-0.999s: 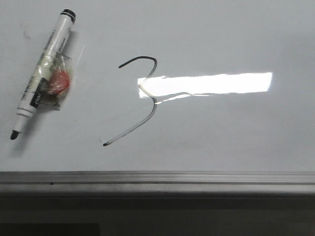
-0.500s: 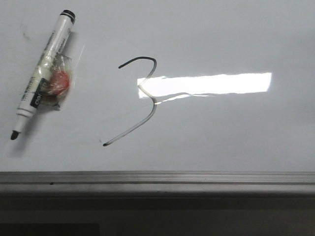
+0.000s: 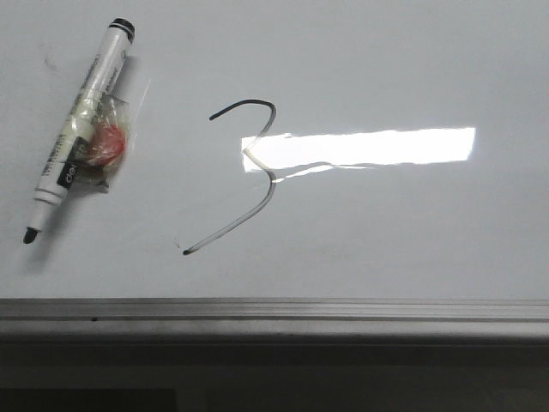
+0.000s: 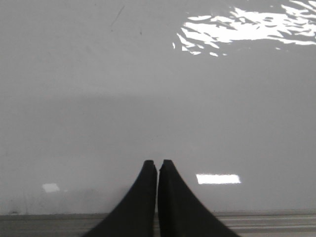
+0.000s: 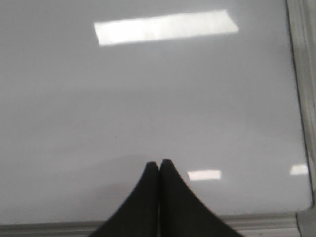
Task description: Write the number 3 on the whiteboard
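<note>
Number 3 [image 3: 244, 176] complete on whiteboard [image 3: 412, 51]; marker [image 3: 79, 129] laid aside, far-left corner; both jaws closed, empty.

whiteboard [image 3: 386, 232] cut off by frame edges; marker [image 3: 75, 129] print unreadable.

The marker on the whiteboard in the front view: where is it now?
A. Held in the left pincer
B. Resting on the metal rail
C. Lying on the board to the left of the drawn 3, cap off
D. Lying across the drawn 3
C: the marker lies loose on the whiteboard, left of the number 3, its dark tip bare.
</note>
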`<state>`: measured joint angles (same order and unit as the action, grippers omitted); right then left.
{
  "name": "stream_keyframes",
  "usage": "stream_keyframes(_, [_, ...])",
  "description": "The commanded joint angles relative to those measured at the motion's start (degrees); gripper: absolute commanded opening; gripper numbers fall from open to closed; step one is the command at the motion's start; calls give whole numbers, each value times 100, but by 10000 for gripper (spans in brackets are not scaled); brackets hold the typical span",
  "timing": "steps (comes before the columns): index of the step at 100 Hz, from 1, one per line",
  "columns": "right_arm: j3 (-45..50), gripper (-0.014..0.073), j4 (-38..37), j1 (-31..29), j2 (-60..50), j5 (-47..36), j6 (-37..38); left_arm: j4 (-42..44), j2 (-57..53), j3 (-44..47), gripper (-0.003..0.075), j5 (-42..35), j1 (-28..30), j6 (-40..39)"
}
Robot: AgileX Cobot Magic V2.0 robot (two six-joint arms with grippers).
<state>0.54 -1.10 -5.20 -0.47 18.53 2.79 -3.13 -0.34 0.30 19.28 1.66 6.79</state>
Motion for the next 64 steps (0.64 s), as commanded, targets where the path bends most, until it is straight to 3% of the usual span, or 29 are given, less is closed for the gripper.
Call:
stream_keyframes(1, [158,-64,110,-33,-102,-314,8,-59,-125,192,-20,-318,19,-49])
stream_keyframes(4, [139,-64,166,-33,-102,34,8,-59,-125,192,-20,-318,19,-49])
stream_keyframes(64, [142,-64,166,-33,-102,-21,8,-59,-125,192,-20,-328,19,-49])
